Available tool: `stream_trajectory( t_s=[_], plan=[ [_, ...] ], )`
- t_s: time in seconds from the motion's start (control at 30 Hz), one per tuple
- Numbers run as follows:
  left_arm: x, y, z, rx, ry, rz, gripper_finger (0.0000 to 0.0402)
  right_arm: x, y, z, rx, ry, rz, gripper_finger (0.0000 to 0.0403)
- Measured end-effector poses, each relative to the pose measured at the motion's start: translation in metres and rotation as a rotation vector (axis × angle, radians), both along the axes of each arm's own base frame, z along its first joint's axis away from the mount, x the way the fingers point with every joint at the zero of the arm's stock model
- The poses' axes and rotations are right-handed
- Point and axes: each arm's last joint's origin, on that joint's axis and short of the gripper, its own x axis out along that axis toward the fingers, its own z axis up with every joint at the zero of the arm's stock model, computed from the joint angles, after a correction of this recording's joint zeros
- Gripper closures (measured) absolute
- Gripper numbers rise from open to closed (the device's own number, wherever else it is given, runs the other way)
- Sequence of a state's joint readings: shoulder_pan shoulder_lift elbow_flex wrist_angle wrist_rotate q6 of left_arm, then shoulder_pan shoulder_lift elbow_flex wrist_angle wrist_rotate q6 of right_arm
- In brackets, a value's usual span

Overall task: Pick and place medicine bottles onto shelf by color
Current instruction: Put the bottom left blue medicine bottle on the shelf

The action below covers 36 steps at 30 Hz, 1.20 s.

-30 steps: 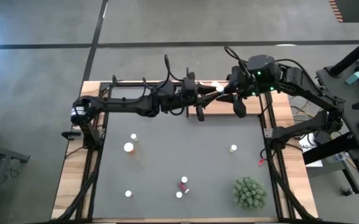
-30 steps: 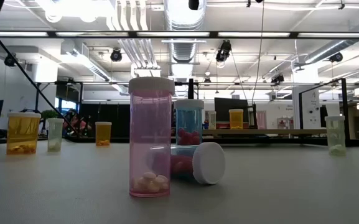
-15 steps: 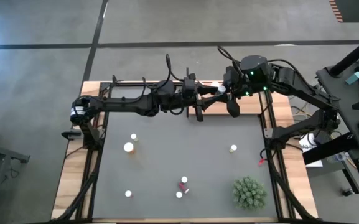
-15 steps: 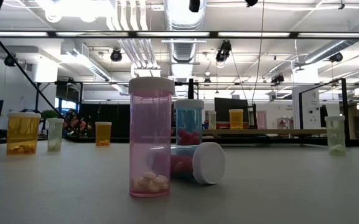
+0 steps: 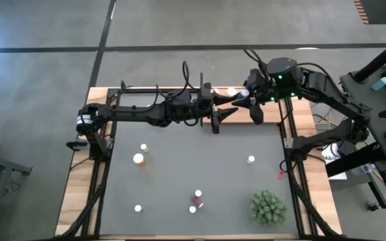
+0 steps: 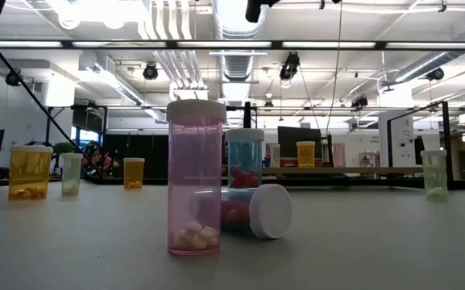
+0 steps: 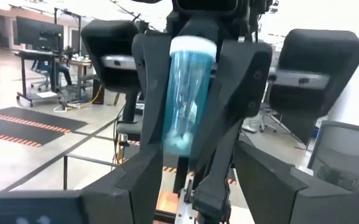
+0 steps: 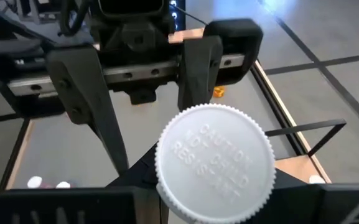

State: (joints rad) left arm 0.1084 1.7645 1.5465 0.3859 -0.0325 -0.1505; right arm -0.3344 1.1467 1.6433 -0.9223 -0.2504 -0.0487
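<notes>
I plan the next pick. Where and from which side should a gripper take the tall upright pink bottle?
Probably at its wide white cap, from straight above: the pink bottle stands upright with its top free, while a lying bottle crowds its lower body on one side.

Open-plan industrial lab: exposed silver ceiling ducts (image 6: 240,32), black hanging spotlights (image 6: 288,68), grey concrete floor (image 5: 45,40), hazard-striped floor tape (image 7: 17,127).
</notes>
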Motion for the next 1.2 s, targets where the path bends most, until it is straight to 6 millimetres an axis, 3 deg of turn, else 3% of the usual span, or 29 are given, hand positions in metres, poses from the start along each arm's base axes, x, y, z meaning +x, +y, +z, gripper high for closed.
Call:
stream_trajectory(
  t_s=[0.37, 0.63, 0.8, 0.93, 1.07, 1.2],
  plan=[
    [0.001, 0.001, -0.005, -0.006, 0.039, 0.011, 0.022, -0.004, 0.002, 0.012, 0.006, -0.109, -0.007, 0.0312],
    [0.0, 0.002, -0.002, -0.003, 0.027, 0.028, 0.022, -0.002, 0.001, 0.016, 0.179, -0.156, -0.087, 0.0312],
    [0.0, 0.002, -0.001, 0.119, 0.045, 0.053, 0.022, -0.004, 0.002, 0.017, 0.21, -0.16, -0.089, 0.0312],
    [0.0, 0.003, 0.0, 0.25, 0.074, 0.156, 0.022, -0.009, 0.002, 0.02, 0.267, -0.19, -0.178, 0.0312],
    [-0.003, 0.004, 0.006, 0.401, 0.114, 0.39, 0.022, -0.01, 0.001, 0.023, 0.285, -0.228, -0.241, 0.0312],
    [-0.007, 0.002, 0.019, 0.505, 0.054, 0.54, 0.0221, -0.01, 0.001, 0.03, 0.302, -0.305, -0.258, 0.0312]
  ],
)
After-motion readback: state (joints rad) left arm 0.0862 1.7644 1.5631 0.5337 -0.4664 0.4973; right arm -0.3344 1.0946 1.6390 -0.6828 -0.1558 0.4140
